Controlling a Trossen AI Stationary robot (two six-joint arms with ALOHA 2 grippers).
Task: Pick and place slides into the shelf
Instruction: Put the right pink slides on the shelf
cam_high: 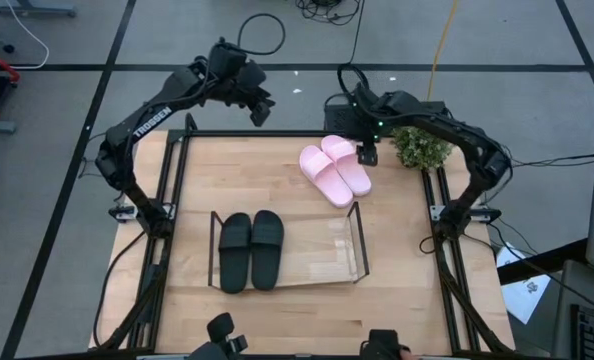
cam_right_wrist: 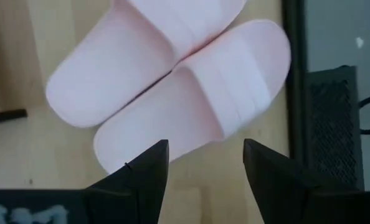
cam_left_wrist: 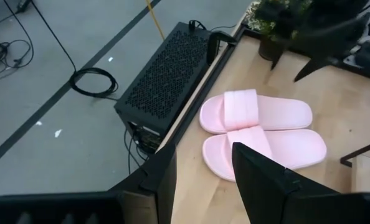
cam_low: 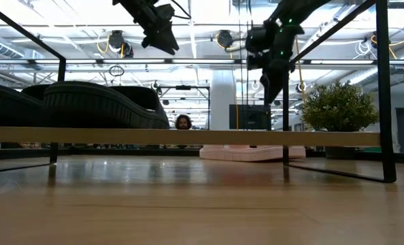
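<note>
Right gripper: the right gripper (cam_right_wrist: 205,163) hangs above the far right part of the table, just over the strap end of the pink slides (cam_high: 335,170). Its two dark fingers stand apart with nothing between them, and the gap looks wide enough to take a strap or an edge of a sandal.

Left gripper: the left gripper (cam_left_wrist: 203,168) is raised beyond the table's far edge on the left side, tilted toward the pink pair. Its fingers are parted and empty; it looks to be waiting, out of the other arm's way.

Pink slides: the pair lies side by side and touching, on bare wood near the far edge, slanted across the table. They are close to the shelf but not on it, so this half of the job is not yet done.

Black slides: the black slides (cam_high: 251,249) sit side by side in the left half of the shelf (cam_high: 357,243), straps level.

Shelf: the clear rack with dark wire ends stands near the front middle of the table. Its right half is open, likely kept free for the pink pair.

Nearby: a small green plant (cam_high: 420,147) sits at the far right corner, close beside the right arm, which may crowd the approach.

Step in hand: judged as the reach for a pink slide.
</note>
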